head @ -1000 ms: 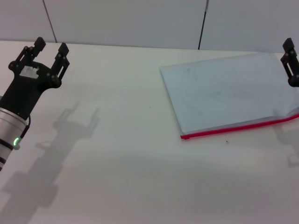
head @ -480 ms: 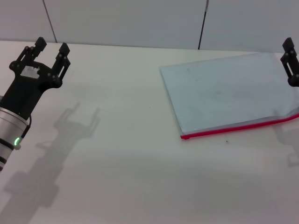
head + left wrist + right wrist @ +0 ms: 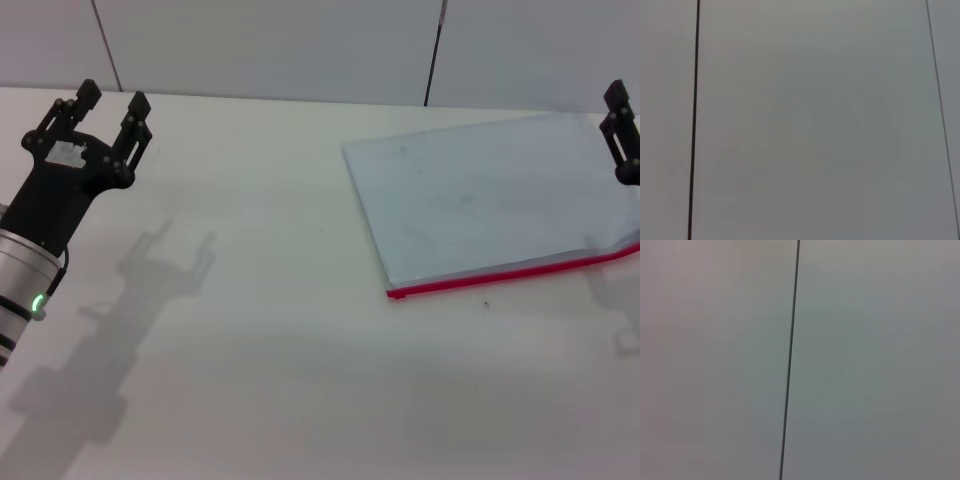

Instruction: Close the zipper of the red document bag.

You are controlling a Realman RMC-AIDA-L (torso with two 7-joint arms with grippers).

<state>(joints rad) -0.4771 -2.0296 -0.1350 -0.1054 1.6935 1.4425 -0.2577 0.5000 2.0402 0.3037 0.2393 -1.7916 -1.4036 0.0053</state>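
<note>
The red document bag (image 3: pixel 480 205) lies flat on the white table at the right in the head view, a translucent pale blue-grey pouch. Its zipper (image 3: pixel 505 271) is the thin red strip along the near long edge, running from the near left corner out past the right side of the view. My left gripper (image 3: pixel 108 100) hovers far to the left, open and empty, well apart from the bag. Only one black finger (image 3: pixel 620 130) of my right gripper shows at the right edge, above the bag's far right corner. Both wrist views show only a blank wall.
The white table (image 3: pixel 280 330) stretches wide between my left arm and the bag. A pale wall with a dark vertical seam (image 3: pixel 433 55) stands behind the table's far edge.
</note>
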